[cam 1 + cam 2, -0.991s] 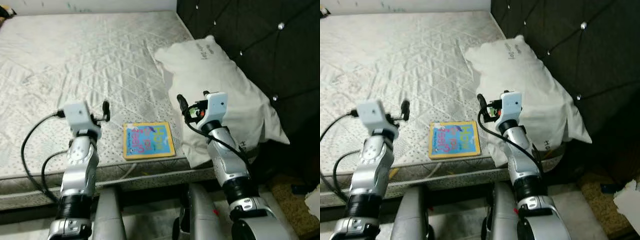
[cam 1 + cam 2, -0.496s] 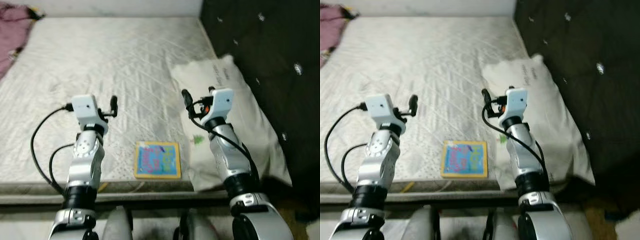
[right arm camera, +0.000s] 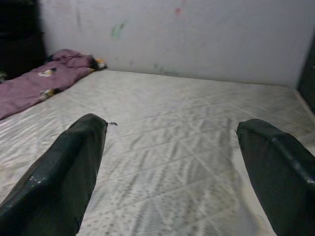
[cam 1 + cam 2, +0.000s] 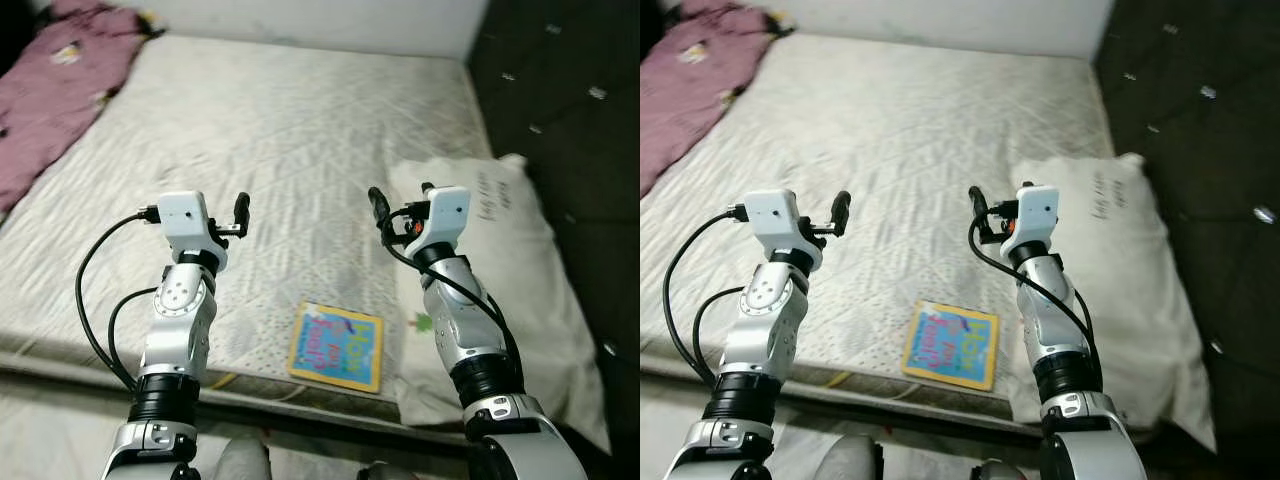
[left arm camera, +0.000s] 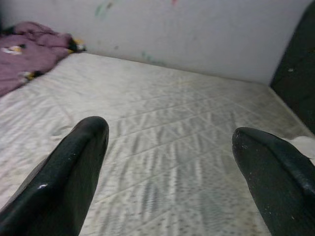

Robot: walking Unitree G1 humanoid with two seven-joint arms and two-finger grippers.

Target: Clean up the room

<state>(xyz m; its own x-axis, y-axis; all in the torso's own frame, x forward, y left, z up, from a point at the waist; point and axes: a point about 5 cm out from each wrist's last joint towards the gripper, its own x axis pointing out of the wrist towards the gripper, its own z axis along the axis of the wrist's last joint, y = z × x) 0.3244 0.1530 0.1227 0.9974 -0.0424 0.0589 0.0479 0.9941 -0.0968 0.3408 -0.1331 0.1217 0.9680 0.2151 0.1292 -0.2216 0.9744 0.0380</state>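
Since the earlier frames the head camera has swung toward the robot's left, so a purple blanket now shows at the far left of the bed and the book sits further right in the picture; the things themselves lie as they did, and both arms stay raised over the mattress. In the left eye view the left end effector [image 4: 241, 212] hangs above the bare quilted mattress [image 4: 300, 130], and the right end effector [image 4: 378, 208] hangs level with it, just beside the near edge of the white pillow [image 4: 510, 290]. The picture book [image 4: 337, 345], yellow-edged with a blue cover, lies flat near the front edge of the mattress, below and between the two end effectors, nearer the right one, touching neither. The purple blanket [image 4: 55, 90] is bunched well away to the left of the left end effector, and the dark tufted headboard [image 4: 560, 90] stands beyond the pillow on the right. In the left wrist view the two black fingers [image 5: 74, 172] stand wide apart with nothing between them, the mattress running on ahead to a pale wall [image 5: 197, 34], the blanket far off at one side. In the right wrist view the fingers [image 3: 64, 172] are likewise spread wide and hold nothing, with the mattress, the wall and the blanket beyond.
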